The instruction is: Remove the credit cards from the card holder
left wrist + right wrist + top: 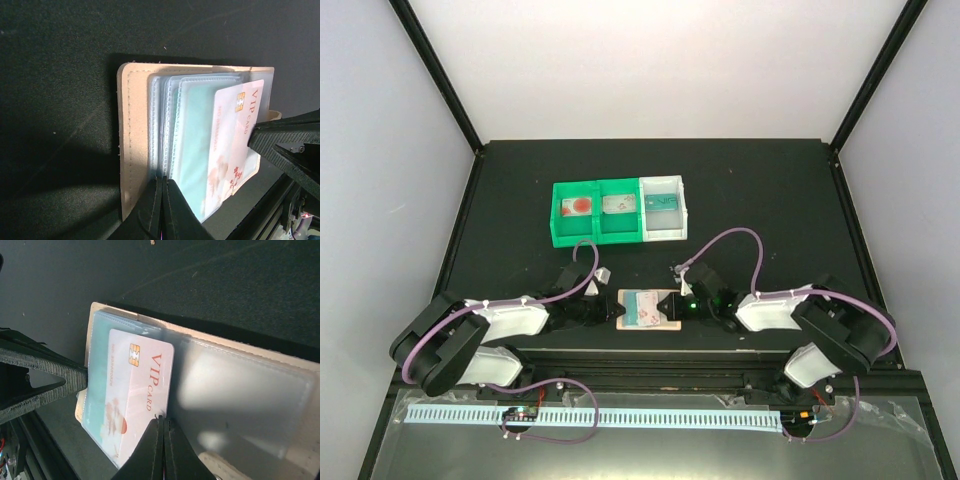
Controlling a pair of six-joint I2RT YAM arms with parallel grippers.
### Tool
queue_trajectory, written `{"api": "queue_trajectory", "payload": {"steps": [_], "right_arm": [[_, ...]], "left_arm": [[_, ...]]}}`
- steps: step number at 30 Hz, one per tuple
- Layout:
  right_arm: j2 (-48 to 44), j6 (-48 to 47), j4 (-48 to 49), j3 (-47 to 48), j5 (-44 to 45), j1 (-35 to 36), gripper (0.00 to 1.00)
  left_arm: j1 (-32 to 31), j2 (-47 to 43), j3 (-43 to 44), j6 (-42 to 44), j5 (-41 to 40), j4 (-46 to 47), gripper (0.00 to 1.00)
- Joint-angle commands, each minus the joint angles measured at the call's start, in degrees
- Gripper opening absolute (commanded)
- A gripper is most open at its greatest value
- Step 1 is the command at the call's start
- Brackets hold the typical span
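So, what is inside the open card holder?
Clear plastic sleeves. On top of the stack lies a pink-white VIP card with a chip; beneath it is a teal card, partly covered. What the deeper sleeves hold cannot be seen.

Overhead wide; wrist views closely share card holder (132, 125).

Even overhead light — soft shadows, near foreground blurred.

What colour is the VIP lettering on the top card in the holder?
Orange-red, on a pale pinkish-white card; clearest in the right wrist view.
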Motion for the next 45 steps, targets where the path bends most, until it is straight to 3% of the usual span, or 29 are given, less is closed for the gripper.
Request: {"api": "queue_trajectory", "payload": {"steps": [1, 12, 17, 21, 28, 34, 41, 45], "right_arm": [[-2.3, -2.9, -2.3, -0.8, 0.8, -1.1, 0.01], [-7.5, -9.4, -10.3, 0.7, -0.5, -2.2, 0.01], [-12.2, -9.8, -12.4, -0.4, -3.9, -2.8, 0.01], [-16.4, -11.7, -15.2, -0.4, -4.4, -2.9, 0.01], [-21.6, -16.4, -23.6, 3.7, -3.6, -3.0, 0.01], [-23.3, -20.8, -28.6, 8.6, -10.4, -3.0, 0.01], [-27.5, -22.5, -25.9, 7.3, -21.4, -2.9, 0.01], [-27.3, -23.1, -24.8, 7.6, -29.7, -2.9, 0.01]], "left_arm": [[-0.4, -0.3, -1.1, -0.5, -0.8, -2.7, 0.03], [-0.4, -4.5, -2.8, -2.6, 1.4, 1.7, 0.04], [-0.3, -10.2, -2.1, -2.4, 2.7, 1.2, 0.19], [-0.4, -14.9, 1.3, 1.5, 2.9, -4.6, 0.36], [-0.1, -21.5, 4.7, 6.3, 4.1, -11.0, 0.46], [0.3, -26.1, 9.1, 10.8, 4.5, -21.5, 0.51], [0.5, -31.8, 14.1, 16.3, 10.8, -31.3, 0.63], [0.6, -33.7, 16.7, 18.4, 13.8, -37.1, 0.65]]}}
